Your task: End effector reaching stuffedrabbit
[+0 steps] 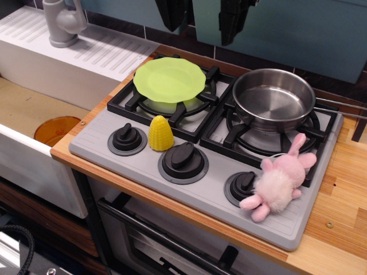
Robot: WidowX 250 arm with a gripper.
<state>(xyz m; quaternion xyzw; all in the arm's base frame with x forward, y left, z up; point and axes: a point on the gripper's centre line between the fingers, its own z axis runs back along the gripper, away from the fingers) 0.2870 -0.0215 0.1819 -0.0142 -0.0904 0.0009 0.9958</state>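
The stuffedrabbit (pixel 279 180) is a small pink plush with a fluffy pale belly. It lies on the front right corner of the grey toy stove (pixel 92 143), beside the right knob (pixel 243 185), ears pointing up and back. The end effector (pixel 203 17) hangs at the top edge of the view, above the back of the stove; only its two dark fingers (pixel 172 14) show. They stand wide apart, open and empty. It is high above and far to the back left of the rabbit.
A steel pan (pixel 274 98) sits on the right burner, just behind the rabbit. A lime-green plate (pixel 169 79) rests on the left burner. A yellow toy corn cob (pixel 161 133) stands between the left knobs. A sink with an orange bowl (pixel 55 129) and a grey faucet (pixel 62 23) lie left.
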